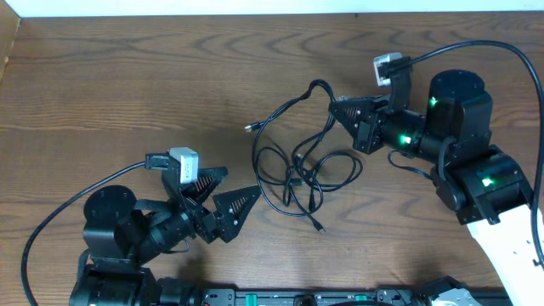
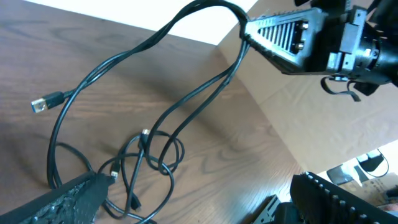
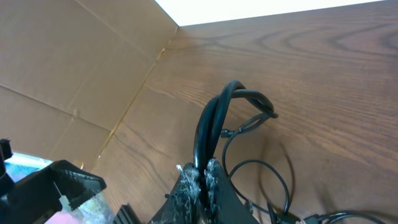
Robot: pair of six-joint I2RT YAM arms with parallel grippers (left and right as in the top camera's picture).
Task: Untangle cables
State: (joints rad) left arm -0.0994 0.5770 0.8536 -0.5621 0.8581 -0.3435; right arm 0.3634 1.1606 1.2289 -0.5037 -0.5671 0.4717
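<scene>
Thin black cables [image 1: 297,177] lie as a loose tangle of overlapping loops in the middle of the dark wood-grain table [image 1: 127,76]. One small plug end [image 1: 250,128] points toward the table's far side. Another [image 1: 320,229] lies nearer the table's front edge.

The black right arm [image 1: 459,144] reaches in from the table's right side. Its jaws are pressed together, pinching a doubled strand of the cables [image 3: 211,124] and holding that loop up off the table.

The black left arm [image 1: 144,229] sits at the table's front left. Its jaws are spread wide and hold nothing, aimed toward the table's middle. One finger [image 2: 62,199] overlaps the nearest loop in the left wrist view, but contact cannot be judged.

A brown cardboard wall [image 3: 74,62] stands along one table edge.
</scene>
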